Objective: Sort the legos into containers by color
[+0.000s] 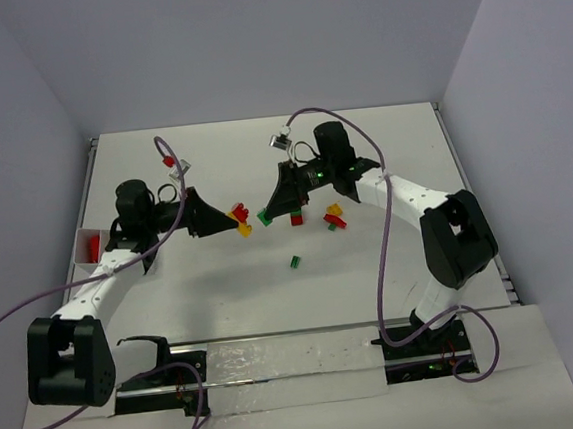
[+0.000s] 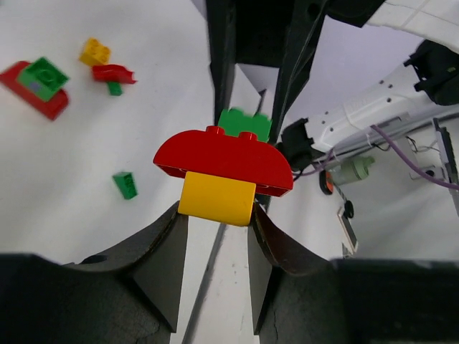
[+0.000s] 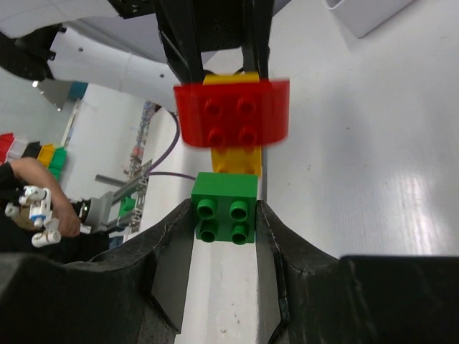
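A white bin (image 1: 94, 232) is sitting well to the left of the red brick (image 2: 224, 161), at the left edge of the worktop (image 1: 274, 306), with something red showing inside it. The left gripper (image 2: 216, 212) is pointing in from that side. Its fingers (image 2: 161, 251) are pinching a yellow brick (image 2: 215, 199) that is sitting directly under the red brick, and the two are being held up off the worktop as a pair.

Just to the right of the red brick, the right gripper (image 3: 225, 213) is facing the pair, its fingers (image 3: 172, 247) pinching a green brick (image 3: 224, 204). The green brick is hanging right beside the pair. I cannot tell whether it is touching or clipped to them.

Further right of the red brick, loose legos (image 1: 334, 216) are lying on the worktop in small mixed clusters of red, green and yellow. One green piece is lying on its own, nearer the arms.

The arms seem to be splitting a mixed-colour stack between them before anything is being binned. The next move is probably for the right gripper to be letting go of the green brick. The red brick, which neither gripper is holding directly, is then needing a grasp of its own to come off the yellow one.

No brand, label or writing is showing clearly enough to read.
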`<action>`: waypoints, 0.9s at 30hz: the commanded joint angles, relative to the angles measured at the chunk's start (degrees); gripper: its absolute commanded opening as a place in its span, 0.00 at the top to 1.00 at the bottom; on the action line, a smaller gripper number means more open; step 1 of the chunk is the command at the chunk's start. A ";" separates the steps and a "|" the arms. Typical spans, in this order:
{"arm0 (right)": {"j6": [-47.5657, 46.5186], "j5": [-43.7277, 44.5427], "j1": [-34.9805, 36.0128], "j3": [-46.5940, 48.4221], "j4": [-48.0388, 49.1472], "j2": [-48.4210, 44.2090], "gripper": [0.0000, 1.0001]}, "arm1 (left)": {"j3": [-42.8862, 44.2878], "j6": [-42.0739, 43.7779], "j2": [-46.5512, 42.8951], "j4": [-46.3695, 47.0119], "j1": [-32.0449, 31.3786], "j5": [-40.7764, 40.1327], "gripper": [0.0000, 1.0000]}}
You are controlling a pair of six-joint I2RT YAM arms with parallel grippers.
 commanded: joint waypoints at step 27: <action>-16.73 41.59 3.59 5.65 -26.86 9.96 0.43 | 0.73 38.66 -9.65 -30.51 -3.51 -32.47 1.00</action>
